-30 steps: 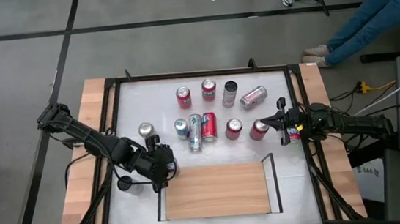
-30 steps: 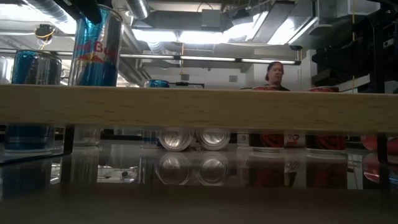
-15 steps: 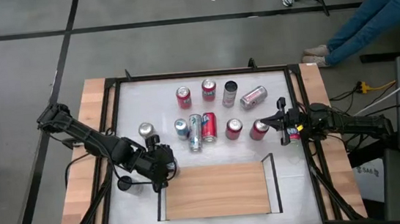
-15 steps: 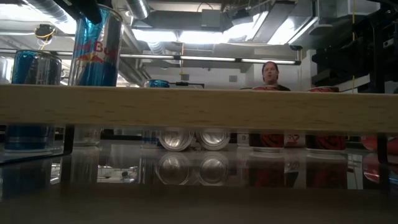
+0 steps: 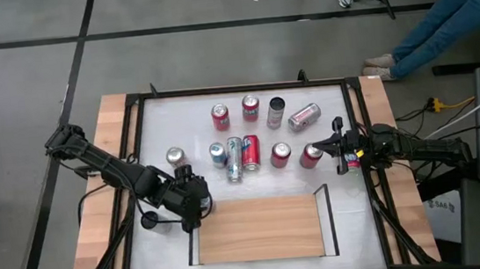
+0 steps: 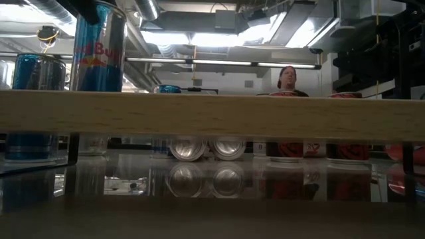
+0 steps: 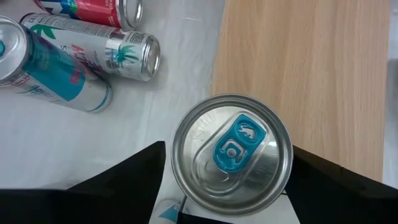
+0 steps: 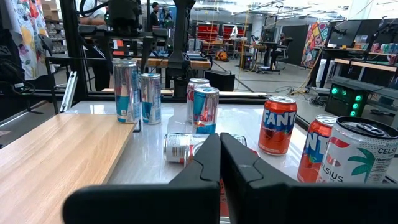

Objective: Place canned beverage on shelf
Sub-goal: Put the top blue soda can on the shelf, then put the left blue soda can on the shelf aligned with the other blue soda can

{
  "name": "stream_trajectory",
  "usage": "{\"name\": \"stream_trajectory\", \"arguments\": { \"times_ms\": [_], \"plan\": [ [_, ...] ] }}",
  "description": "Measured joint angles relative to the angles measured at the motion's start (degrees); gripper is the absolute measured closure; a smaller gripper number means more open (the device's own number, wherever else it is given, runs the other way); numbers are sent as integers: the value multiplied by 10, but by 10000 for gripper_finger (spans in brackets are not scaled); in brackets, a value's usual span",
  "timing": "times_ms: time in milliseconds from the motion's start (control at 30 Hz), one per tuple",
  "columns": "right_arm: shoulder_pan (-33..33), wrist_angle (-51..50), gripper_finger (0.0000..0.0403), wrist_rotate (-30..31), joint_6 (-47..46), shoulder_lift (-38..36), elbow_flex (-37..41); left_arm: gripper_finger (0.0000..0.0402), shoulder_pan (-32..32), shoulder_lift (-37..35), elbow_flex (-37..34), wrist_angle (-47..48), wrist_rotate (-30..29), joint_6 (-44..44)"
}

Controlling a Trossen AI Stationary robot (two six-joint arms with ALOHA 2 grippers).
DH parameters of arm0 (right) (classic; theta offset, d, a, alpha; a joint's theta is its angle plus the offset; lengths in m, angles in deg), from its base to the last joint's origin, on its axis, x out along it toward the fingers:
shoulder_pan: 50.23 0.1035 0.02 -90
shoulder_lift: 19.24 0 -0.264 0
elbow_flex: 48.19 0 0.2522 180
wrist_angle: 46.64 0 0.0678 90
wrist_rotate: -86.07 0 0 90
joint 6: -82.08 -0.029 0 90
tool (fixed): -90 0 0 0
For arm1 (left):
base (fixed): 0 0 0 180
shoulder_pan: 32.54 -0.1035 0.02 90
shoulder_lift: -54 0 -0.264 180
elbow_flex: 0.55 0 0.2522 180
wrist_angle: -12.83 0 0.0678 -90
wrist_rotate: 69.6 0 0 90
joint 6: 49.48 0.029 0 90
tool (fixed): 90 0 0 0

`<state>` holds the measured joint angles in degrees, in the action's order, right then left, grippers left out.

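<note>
Left gripper (image 7: 227,186) fingers flank upright can (image 7: 231,153) on shelf (image 7: 305,74).

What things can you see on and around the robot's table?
shelf: one, light wood, front of the table
table: one, white with black frame
standing cans: seven, red, blue and silver, behind the shelf
lying cans: three, red or silver, among the standing ones
tall can: one, blue with silver top, at the shelf's left edge
people: several, around the table and in the room
left gripper: dark, around the tall can
right gripper: dark, shut, right of the cans
</note>
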<state>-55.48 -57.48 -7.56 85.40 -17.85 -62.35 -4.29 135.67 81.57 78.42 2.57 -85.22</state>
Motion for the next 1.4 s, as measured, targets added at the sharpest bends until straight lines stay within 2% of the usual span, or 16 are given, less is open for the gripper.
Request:
{"name": "stream_trajectory", "arguments": {
  "times_ms": [333, 833, 1133, 1400],
  "plan": [
    [0, 0, 402, 0, 0, 0, 0, 102, -2, -9, 2, 1, 9, 1],
    [0, 0, 402, 0, 0, 0, 0, 101, -2, -11, 82, 34, -2, 4],
    [0, 0, 402, 0, 0, 0, 0, 101, -5, -12, 143, 158, -15, -9],
    [0, 0, 402, 0, 0, 0, 0, 101, -10, -27, 153, 283, 24, -65]
  ]
}}
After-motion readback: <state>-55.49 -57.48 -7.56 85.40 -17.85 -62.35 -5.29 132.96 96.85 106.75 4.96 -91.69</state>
